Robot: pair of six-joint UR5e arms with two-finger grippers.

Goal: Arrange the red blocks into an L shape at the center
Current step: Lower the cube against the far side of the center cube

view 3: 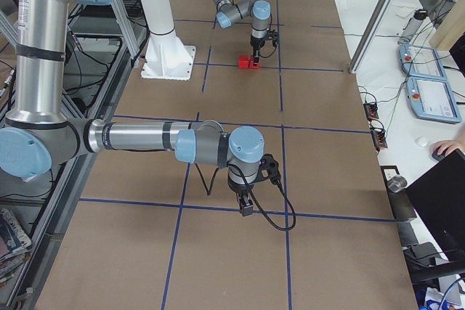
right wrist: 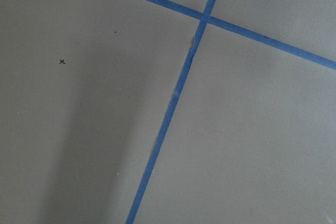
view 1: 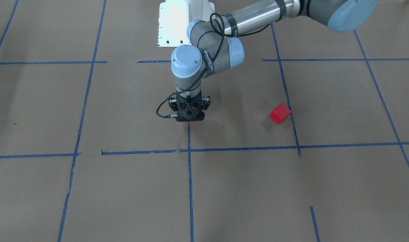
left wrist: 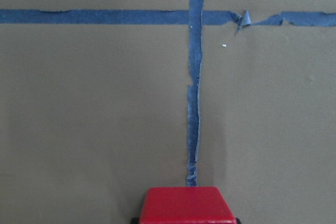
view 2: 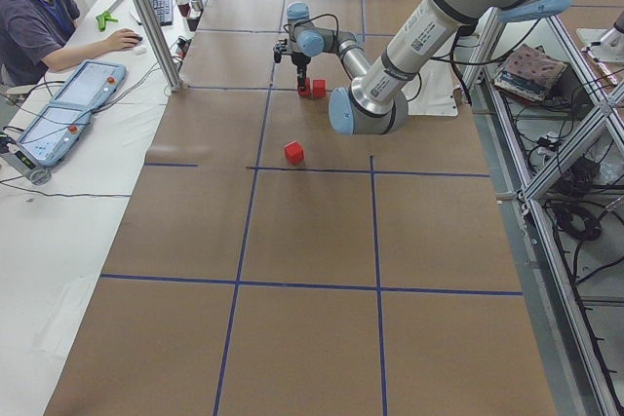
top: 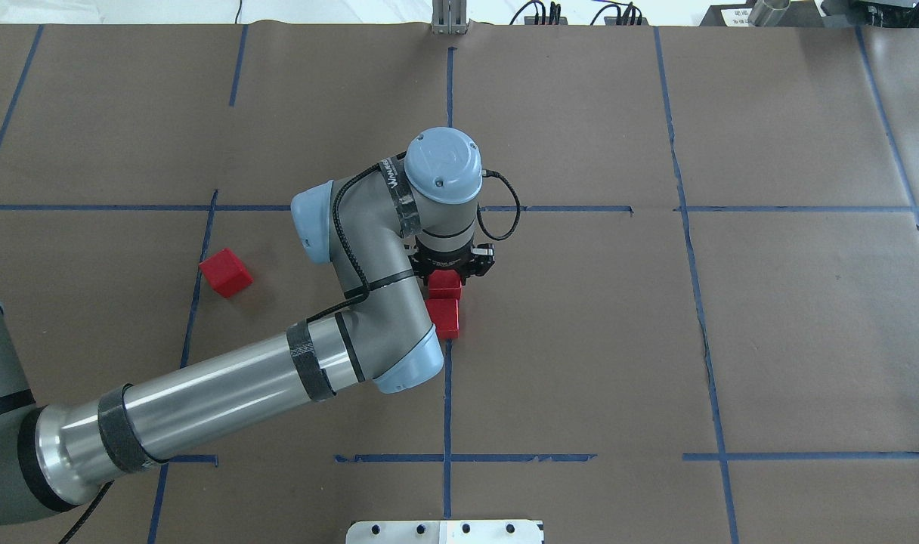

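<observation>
Two red blocks (top: 445,317) touch at center (top: 565,325), open table (top: 807,340) around; your left hand (view 1: 190,117) clamps the farther block (top: 444,282); right hand (view 3: 245,205): can't tell.

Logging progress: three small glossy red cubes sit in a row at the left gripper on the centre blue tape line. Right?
No, only two small glossy red cubes sit at the left gripper; the overhead view shows the third cube lying apart.
</observation>
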